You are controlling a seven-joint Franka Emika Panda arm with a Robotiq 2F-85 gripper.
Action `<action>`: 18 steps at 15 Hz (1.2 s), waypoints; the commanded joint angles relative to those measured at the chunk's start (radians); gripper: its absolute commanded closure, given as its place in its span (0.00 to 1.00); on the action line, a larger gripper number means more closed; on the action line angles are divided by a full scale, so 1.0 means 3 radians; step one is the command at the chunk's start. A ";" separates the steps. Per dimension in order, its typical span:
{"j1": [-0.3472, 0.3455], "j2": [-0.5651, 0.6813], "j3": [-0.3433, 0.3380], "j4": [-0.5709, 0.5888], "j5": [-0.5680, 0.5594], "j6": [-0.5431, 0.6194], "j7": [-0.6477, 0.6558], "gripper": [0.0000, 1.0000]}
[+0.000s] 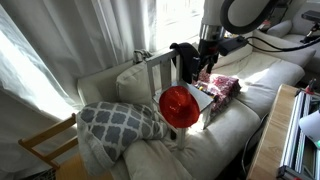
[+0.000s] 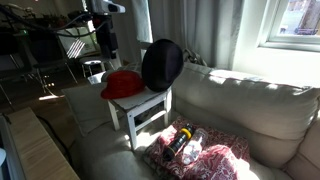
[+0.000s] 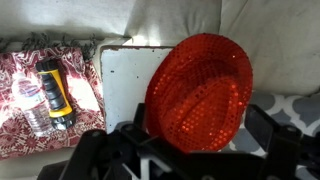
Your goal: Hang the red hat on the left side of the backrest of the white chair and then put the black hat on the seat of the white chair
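The red hat [image 3: 200, 90] lies tilted on the seat [image 3: 122, 90] of the white chair [image 2: 140, 108] and overhangs one seat edge. It also shows in both exterior views [image 1: 180, 105] [image 2: 123, 83]. The black hat [image 2: 162, 65] hangs on a post of the backrest [image 1: 160, 70]; in an exterior view it appears beside my arm [image 1: 185, 55]. My gripper [image 3: 195, 138] hovers well above the red hat. It is open, with its fingers wide apart on either side of the hat's near edge. It also shows in both exterior views [image 1: 206, 62] [image 2: 109, 57].
The chair stands on a pale sofa [image 2: 250, 110]. A red-patterned cloth [image 3: 25, 120] beside the chair carries a clear bottle [image 3: 30, 100] and a yellow-black flashlight [image 3: 55, 92]. A grey patterned pillow [image 1: 115, 122] lies on the sofa. A tan wooden chair [image 1: 45, 140] stands beyond it.
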 commanded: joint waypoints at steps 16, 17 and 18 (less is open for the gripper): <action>-0.0022 0.1193 0.0219 0.0255 0.1565 0.1380 -0.0686 0.00; -0.0016 0.1241 0.0213 0.0258 0.1519 0.1489 -0.0647 0.00; -0.0004 0.1280 0.0188 0.0252 0.1451 0.1564 -0.0601 0.08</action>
